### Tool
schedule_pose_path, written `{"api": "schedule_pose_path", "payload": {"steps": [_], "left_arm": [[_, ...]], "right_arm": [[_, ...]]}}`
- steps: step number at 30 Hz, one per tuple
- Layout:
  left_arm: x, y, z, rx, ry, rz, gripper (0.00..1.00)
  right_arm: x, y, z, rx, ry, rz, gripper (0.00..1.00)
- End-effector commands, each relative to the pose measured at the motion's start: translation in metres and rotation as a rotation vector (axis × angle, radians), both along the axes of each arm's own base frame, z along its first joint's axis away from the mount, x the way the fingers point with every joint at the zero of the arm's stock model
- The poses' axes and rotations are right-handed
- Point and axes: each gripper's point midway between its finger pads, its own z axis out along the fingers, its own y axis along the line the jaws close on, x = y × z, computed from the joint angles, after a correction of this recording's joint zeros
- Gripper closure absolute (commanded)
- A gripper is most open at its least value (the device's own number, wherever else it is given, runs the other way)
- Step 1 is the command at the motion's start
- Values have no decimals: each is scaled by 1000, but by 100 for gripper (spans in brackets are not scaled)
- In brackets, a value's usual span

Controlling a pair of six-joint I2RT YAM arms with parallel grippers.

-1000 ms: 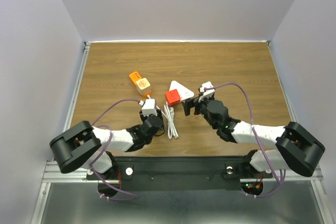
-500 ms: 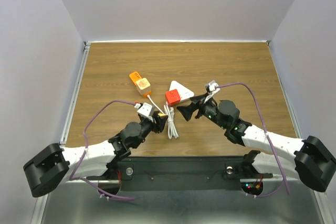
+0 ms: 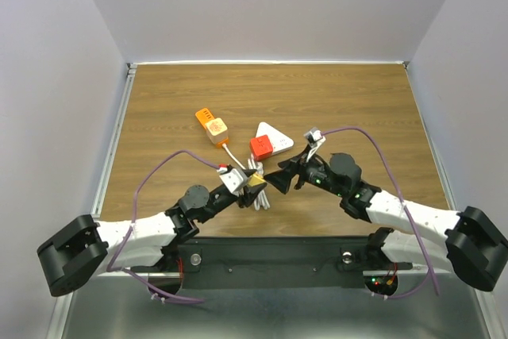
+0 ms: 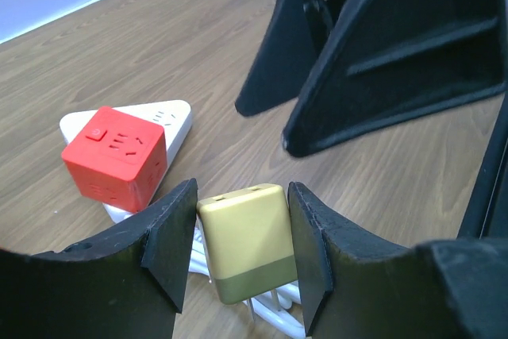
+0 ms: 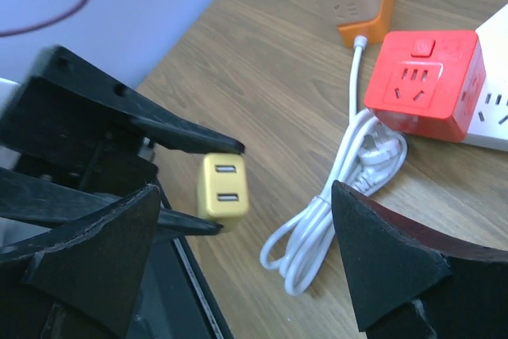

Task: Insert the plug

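A small yellow plug (image 4: 244,236) with two USB slots (image 5: 222,186) hangs well above the table, prongs pointing down. My left gripper (image 4: 244,198) is shut on its two sides. In the top view the plug (image 3: 256,181) sits over the coiled white cable (image 3: 259,194). My right gripper (image 5: 246,192) stands open and faces the plug's slotted end, apart from it; its black fingers (image 4: 381,53) fill the upper right of the left wrist view. The red cube socket (image 5: 425,85) rests against the white triangular socket block (image 4: 171,117), beyond the plug.
An orange power strip (image 3: 205,119) with a white cube adapter (image 3: 216,127) lies at the back left of the sockets, its white cable (image 5: 333,212) running to the coil. The table's near edge and a black rail (image 3: 278,252) lie just on the near side of both grippers.
My left arm has risen and moved right, carrying the plug over the cable coil. My right gripper has swung down and left to face it, its jaws narrowing slightly.
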Motion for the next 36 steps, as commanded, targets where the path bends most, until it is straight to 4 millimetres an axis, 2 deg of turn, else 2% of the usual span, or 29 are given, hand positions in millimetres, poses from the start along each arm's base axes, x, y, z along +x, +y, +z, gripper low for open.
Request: {"api": "schedule_pose_path", "payload": {"steps": [1,4,11,14,19,22,29,30,32,33,35,36], "left_arm": [[-6,-13,33,-52,-111,-67,100],[-8,-18,34,-40,-121,-90,100],[-10,-25,36,-9,-147,-109,100],[-10,-25,37,-7,-153,-102,100],[-9,-25,38,0,-168,-92,100],[-8,-25,40,0,-175,-82,100],[3,-16,46,-12,-198,-3,100],[4,-15,47,-14,-201,6,100],[7,-12,51,-23,-209,32,100],[8,-11,52,-24,-209,36,100],[8,-9,56,-34,-221,45,100],[8,-9,58,-40,-224,45,100]], "right_arm": [[-5,-5,26,79,-38,-4,7],[-9,-1,26,76,-35,30,7],[-2,15,0,8,25,73,10],[-3,20,-2,0,31,101,11],[-12,27,-5,0,31,178,17],[-18,32,-9,-1,42,231,24],[-32,40,-21,-7,72,339,51],[-33,40,-20,-2,65,348,59],[-38,40,-21,-2,65,375,67],[-39,40,-20,1,61,382,78],[-43,40,-19,8,57,402,88],[-44,39,-16,13,47,403,99]]}}
